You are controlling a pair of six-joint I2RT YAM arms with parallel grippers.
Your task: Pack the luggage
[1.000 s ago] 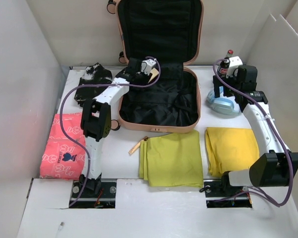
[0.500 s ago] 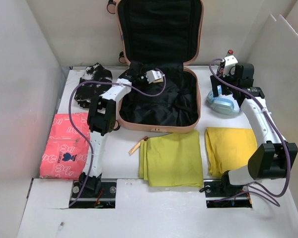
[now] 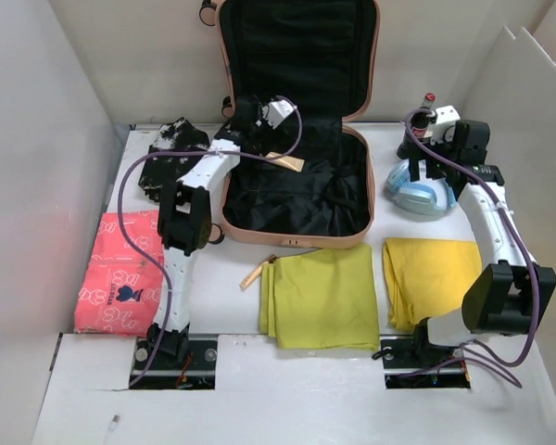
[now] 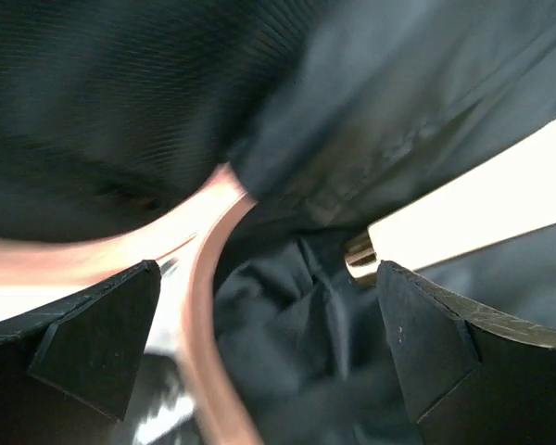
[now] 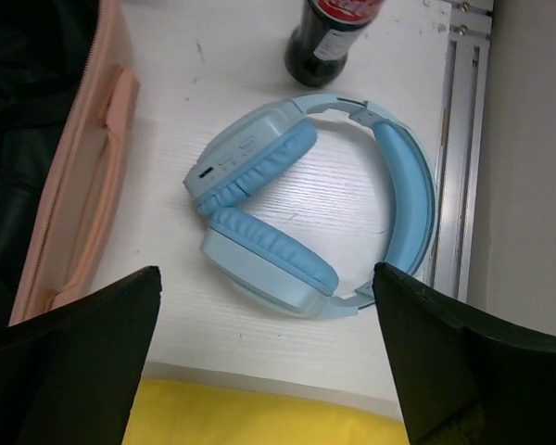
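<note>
At the far edge, centre, the luggage lies open: peach-pink rim, black lining, lid upright. Left wrist view alone shows the left gripper spread empty over its rim; right wrist view shows the right gripper spread above blue headphones.

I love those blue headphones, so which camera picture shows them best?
The right wrist view: the headphones lie whole and close, both ear cups and the band clear. The top external view shows them small, partly covered by the right arm. The left wrist view shows none of them.
</note>
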